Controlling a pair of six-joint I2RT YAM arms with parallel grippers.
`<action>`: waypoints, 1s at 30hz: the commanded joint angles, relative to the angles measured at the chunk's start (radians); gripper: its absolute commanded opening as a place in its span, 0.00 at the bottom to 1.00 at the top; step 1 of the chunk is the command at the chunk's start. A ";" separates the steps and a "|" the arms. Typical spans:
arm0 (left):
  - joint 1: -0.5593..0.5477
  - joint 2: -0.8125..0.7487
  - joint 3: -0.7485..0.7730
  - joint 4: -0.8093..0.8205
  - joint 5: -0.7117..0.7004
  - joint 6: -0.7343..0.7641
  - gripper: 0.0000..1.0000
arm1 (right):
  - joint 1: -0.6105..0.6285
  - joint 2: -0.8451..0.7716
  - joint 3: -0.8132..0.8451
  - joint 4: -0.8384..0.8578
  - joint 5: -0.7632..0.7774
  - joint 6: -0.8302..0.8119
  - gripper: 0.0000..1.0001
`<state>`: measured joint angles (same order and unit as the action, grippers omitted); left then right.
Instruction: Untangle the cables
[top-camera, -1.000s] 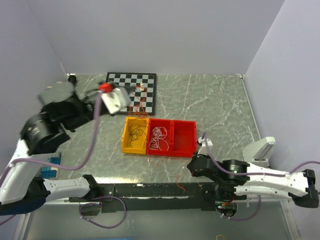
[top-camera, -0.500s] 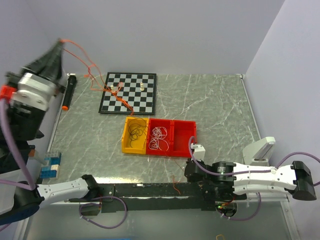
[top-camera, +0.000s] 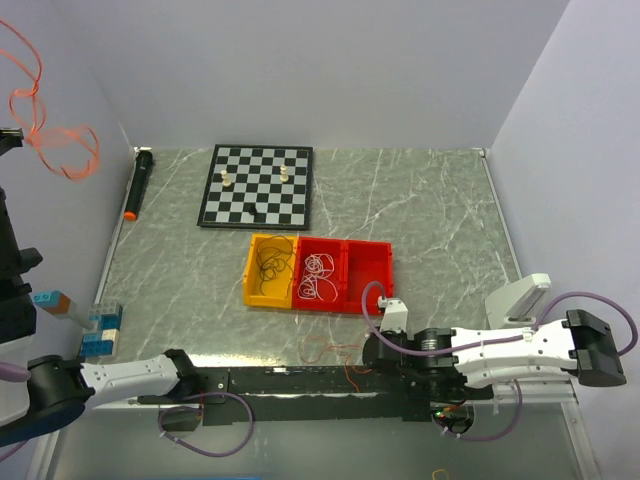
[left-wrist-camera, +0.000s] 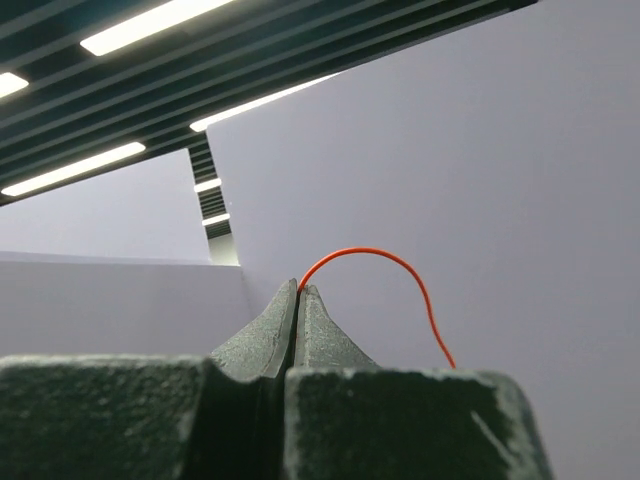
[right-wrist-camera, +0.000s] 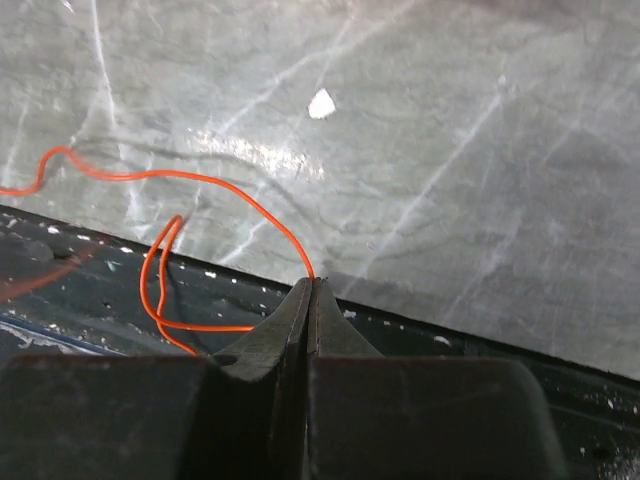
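Cable loops (top-camera: 48, 137) hang pinched by left hand (left-wrist-camera: 299, 290); right hand (right-wrist-camera: 310, 285) pinches strand (right-wrist-camera: 150, 176) trailing leftward.

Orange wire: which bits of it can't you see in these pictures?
- Top view: the orange wire is blurred up high and cut by the left edge; the left hand gripping it is out of frame.
- Left wrist view: the wire drops behind that hand's own finger.
- Right wrist view: it runs off the left edge, beyond the right hand.
- Whether both hands pinch one wire: cannot tell.
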<state>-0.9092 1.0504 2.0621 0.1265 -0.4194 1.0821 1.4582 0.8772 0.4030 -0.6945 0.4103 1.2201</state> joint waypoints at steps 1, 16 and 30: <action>0.000 -0.006 -0.035 0.070 -0.051 0.067 0.01 | 0.028 0.008 0.040 -0.063 0.033 0.084 0.00; -0.002 -0.141 -0.361 -0.324 -0.018 -0.047 0.01 | 0.065 -0.066 0.529 -0.121 0.335 -0.290 0.00; 0.004 -0.162 -0.365 -0.461 0.010 -0.080 0.01 | -0.002 -0.032 0.895 0.047 0.539 -0.870 0.00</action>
<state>-0.9092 0.9009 1.7016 -0.3485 -0.4149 1.0149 1.4807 0.8379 1.2495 -0.7238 0.8677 0.5518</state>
